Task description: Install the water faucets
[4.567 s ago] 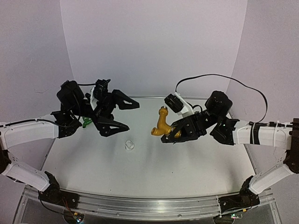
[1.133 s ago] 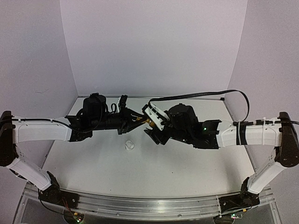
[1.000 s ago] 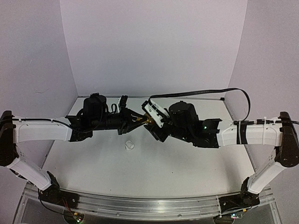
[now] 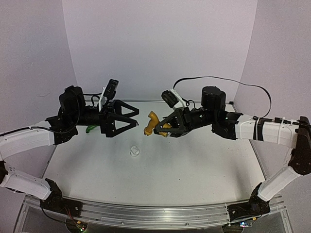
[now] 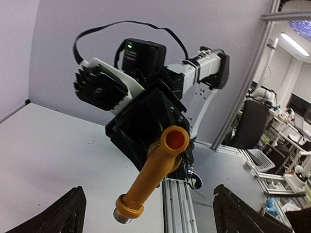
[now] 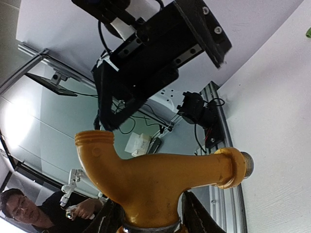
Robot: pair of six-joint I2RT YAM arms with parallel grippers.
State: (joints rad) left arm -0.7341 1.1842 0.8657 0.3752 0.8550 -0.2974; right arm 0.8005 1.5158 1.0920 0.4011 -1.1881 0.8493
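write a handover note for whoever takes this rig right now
Right tool: shut on the yellow faucet, held in the air above the table.
Left tool: open, empty, facing the yellow faucet.
Green faucet: left side of the table, partly hidden.
White fitting: loose on the table, centre.
Done: yellow faucet picked up.
Left: neither faucet is installed.
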